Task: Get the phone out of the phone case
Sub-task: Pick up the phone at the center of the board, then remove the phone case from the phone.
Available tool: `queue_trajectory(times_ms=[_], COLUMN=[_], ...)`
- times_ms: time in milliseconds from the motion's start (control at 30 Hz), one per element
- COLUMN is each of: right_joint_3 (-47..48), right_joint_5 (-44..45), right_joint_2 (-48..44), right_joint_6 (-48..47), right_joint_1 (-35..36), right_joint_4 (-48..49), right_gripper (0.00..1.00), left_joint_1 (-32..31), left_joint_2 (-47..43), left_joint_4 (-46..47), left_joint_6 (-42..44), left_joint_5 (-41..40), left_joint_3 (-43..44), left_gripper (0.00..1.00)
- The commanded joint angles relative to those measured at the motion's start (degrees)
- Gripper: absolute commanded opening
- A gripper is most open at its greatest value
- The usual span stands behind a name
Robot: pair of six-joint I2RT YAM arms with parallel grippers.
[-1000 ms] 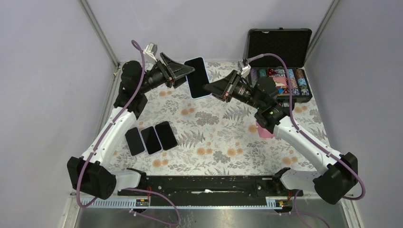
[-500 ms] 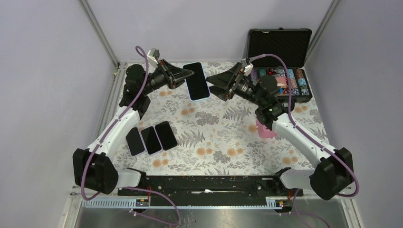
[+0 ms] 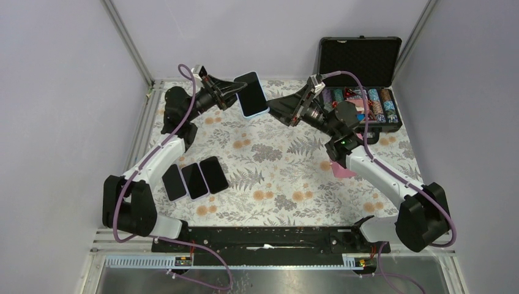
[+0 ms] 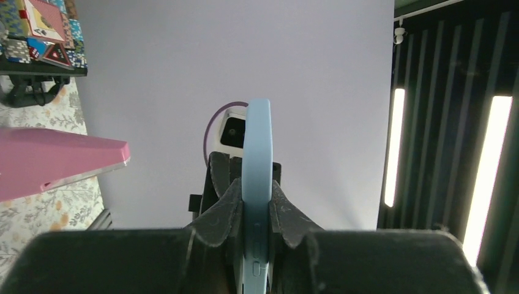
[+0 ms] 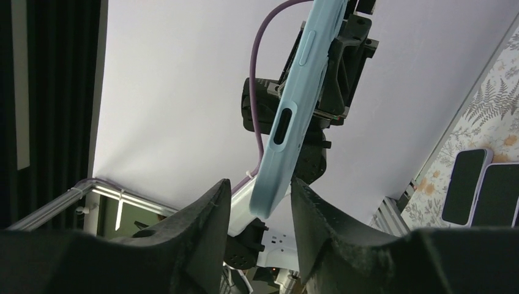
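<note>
Phone case (image 4: 257, 141), smooth pale-blue, pinched by left end effector (image 4: 257, 205); right end effector (image 5: 258, 184) splayed around corner.

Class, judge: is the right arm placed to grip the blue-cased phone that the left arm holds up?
Probably yes: the open right gripper has a corner of the cased phone between its fingers, with nothing blocking. The left gripper clamps the opposite end.

The floral-cloth desk (image 3: 275, 177) lay open across its middle and near side. Three dark slab phones (image 3: 194, 179) blocked the left part, and a flat pink piece (image 3: 344, 171) blocked the right, beneath the arm. An open black chip case (image 3: 361, 58) filled the far right corner. The light-blue cased phone (image 3: 253, 95) bridged the air between left pincer (image 3: 235, 92) and right pincer (image 3: 276, 105).
</note>
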Motion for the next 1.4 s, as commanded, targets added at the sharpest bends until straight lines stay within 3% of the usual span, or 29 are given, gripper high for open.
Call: queue_trajectory(times_ms=[0, 167, 333, 633, 1100, 1367], right_joint_3=[-0.3, -0.6, 1.2, 2.0, 3.5, 1.8], right_joint_5=[0.8, 1.6, 0.7, 0.0, -1.4, -2.0], right_joint_2=[0.1, 0.8, 2.1, 4.2, 5.5, 4.1], right_joint_6=[0.6, 2.0, 2.9, 4.9, 2.7, -5.3], right_joint_1=[0.0, 0.0, 0.0, 0.6, 1.8, 2.0], right_joint_4=[5.3, 7.9, 10.3, 22.1, 28.3, 20.9], right_gripper=[0.42, 0.09, 0.03, 0.00, 0.00, 0.00], left_joint_1=[0.3, 0.3, 0.1, -0.7, -5.8, -7.5], left_joint_2=[-1.0, -1.0, -3.5, -5.2, -6.9, -7.5], left_joint_4=[10.0, 9.7, 2.2, -2.8, -0.4, 2.2], left_joint_6=[-5.9, -7.4, -7.8, -17.4, -30.2, -34.3], left_joint_5=[-2.0, -2.2, -2.1, -1.5, -5.4, -8.0], left_joint_3=[0.9, 0.8, 0.7, -1.9, -8.5, -10.3], left_gripper=[0.00, 0.00, 0.00, 0.00, 0.00, 0.00])
